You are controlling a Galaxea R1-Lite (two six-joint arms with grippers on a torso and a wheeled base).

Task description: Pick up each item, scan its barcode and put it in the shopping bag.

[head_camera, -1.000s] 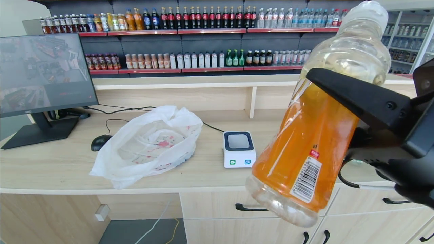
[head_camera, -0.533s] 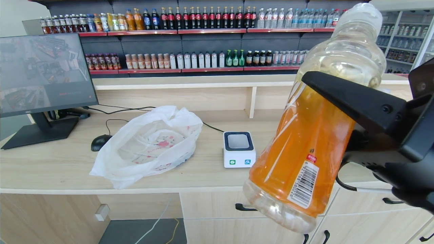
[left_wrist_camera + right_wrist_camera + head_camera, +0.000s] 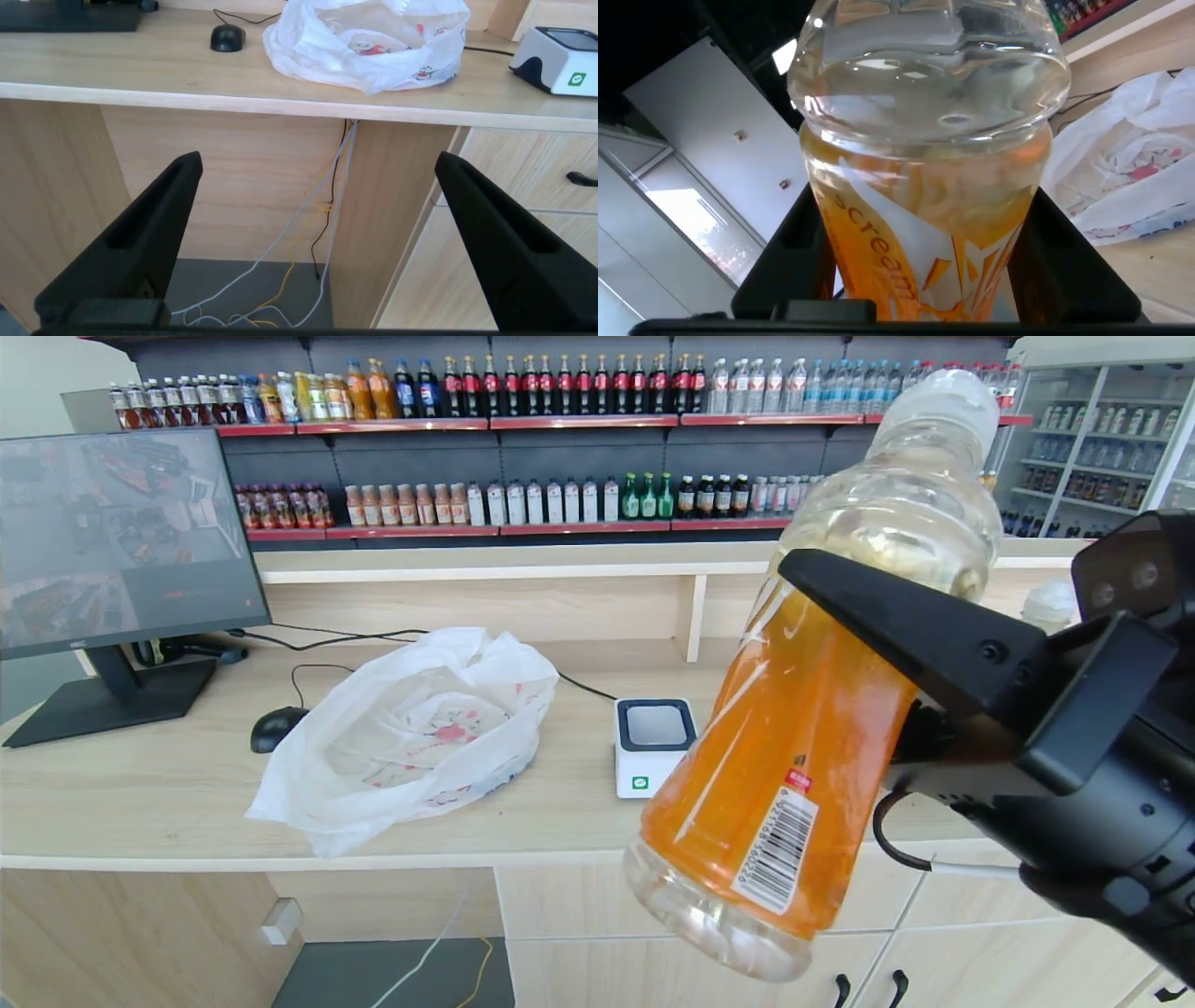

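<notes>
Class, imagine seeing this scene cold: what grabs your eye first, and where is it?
The orange drink bottle, tilted in the right gripper, looms close up on the right. On the counter behind it sit the white scanner and, to its left, the open shopping bag.

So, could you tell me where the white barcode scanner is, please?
In the head view, the white barcode scanner sits on the wooden counter, just right of the white plastic shopping bag.

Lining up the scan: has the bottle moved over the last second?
Yes. In the head view the bottle has shifted left toward the scanner and now overlaps its right side.
</notes>
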